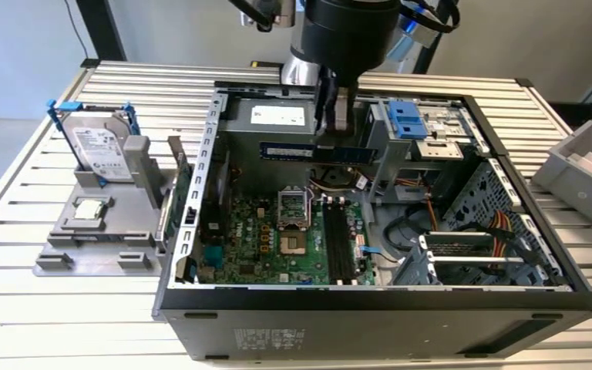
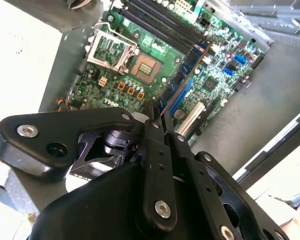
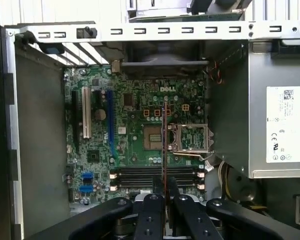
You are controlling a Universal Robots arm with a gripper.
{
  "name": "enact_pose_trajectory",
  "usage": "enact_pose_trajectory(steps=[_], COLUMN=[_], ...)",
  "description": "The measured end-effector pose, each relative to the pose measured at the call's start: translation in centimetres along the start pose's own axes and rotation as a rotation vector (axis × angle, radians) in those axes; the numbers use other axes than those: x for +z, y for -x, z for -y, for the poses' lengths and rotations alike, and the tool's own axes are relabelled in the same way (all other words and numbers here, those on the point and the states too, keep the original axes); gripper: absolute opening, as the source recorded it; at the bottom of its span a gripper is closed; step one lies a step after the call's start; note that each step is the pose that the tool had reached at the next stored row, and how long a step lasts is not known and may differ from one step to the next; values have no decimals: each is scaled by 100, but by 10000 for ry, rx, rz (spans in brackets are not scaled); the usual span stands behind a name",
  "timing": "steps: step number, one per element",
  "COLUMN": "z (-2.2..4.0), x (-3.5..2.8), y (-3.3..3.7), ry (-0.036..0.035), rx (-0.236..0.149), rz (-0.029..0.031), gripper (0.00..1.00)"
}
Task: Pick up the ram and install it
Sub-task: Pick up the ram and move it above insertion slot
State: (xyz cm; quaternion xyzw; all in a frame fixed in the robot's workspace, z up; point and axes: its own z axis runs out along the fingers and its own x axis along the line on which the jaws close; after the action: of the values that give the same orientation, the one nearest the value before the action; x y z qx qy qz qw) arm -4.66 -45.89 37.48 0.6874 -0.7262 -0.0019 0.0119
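My gripper [image 1: 335,140] hangs over the open computer case [image 1: 378,301], shut on the ram [image 1: 286,151]. The ram is a bluish stick with dark chips, held level above the green motherboard [image 1: 265,239]. In the first wrist view the ram [image 3: 164,145] shows edge-on as a thin line running out from the gripper [image 3: 164,189], above the CPU socket [image 3: 192,137] and crosswise to the black slots [image 3: 155,176]. In the second wrist view the ram [image 2: 182,82] stretches from the gripper [image 2: 157,117] toward the slots [image 2: 155,20]. The slots lie bare.
A silver hard drive in a blue frame [image 1: 101,142] and a small square chip [image 1: 90,208] sit on a grey fixture at the exterior view's left. The power supply [image 1: 275,116] and a blue drive cage [image 1: 409,119] line the case's far side. A grey bin [image 1: 584,166] stands at the right.
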Motion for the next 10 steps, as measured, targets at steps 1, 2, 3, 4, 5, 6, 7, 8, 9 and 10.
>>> enact_pose_trajectory(steps=[1, 2, 3, 4, 5, 6, 7, 8, 9, 10], z=[22, 46, 68, 88, 108, 130, 150, 169, 188, 207], x=[-1, -1, -1, -2, -2, -3, -3, -3, -4, -4], y=[2, 5, 8, 11, 14, 17, 20, 23, 27, 31], ry=[0, 0, 0, 0, 0, 0, 0, 0, 0, 0], rx=[4, 8, 12, 15, 18, 22, 24, 27, 28, 30], rz=[0, 0, 0, 0, 0, 0, 0, 1, 0, 1], gripper=[0, 0, 0, 0, 0, 0, 0, 0, 0, 0])
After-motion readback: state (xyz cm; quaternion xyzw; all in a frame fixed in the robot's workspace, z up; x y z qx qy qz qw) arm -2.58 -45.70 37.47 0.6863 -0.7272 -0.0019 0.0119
